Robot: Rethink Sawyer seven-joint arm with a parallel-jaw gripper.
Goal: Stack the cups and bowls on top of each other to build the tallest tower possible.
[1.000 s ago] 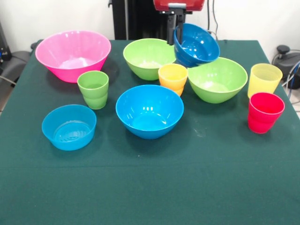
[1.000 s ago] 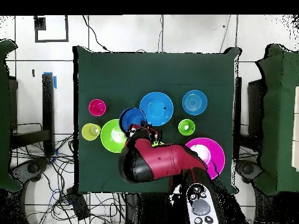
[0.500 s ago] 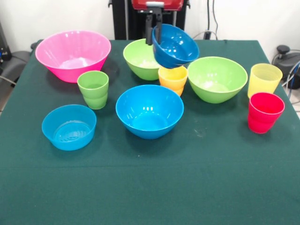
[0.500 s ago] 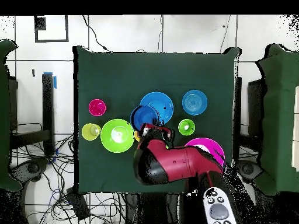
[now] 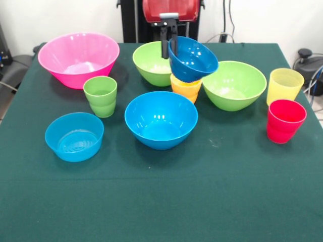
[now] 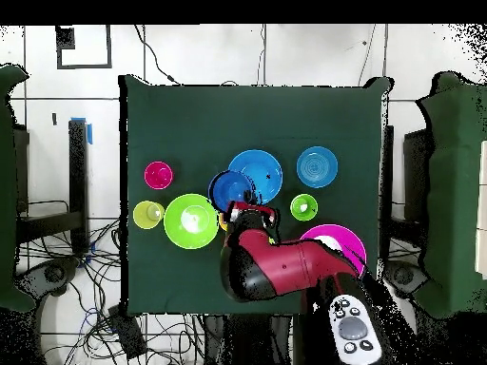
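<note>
My gripper point(image 5: 169, 46) is shut on the near-left rim of the small dark blue bowl point(image 5: 194, 59), which hangs tilted right over the orange-yellow cup point(image 5: 185, 88); contact between them cannot be told. Two lime green bowls point(image 5: 151, 63) point(image 5: 234, 85) flank that cup. In front sits the bright blue bowl point(image 5: 161, 120), with the green cup point(image 5: 100, 96) and the shallow light blue bowl point(image 5: 74, 136) to its left. The pink bowl point(image 5: 78, 58) is at far left; the pale yellow cup point(image 5: 285, 84) and red cup point(image 5: 285, 121) stand at right. Overhead, the arm point(image 6: 271, 266) and gripper hide part of the dark blue bowl point(image 6: 231, 190).
A dark green cloth point(image 5: 161, 201) covers the table, with open cloth along the near side. Overhead, the arm partly covers the pink bowl point(image 6: 344, 243). Cables and chairs lie around the table.
The gripper carried the dark blue bowl leftward from above the right green bowl, then back slightly right and lower, onto the spot over the orange-yellow cup. Other objects stayed put.
</note>
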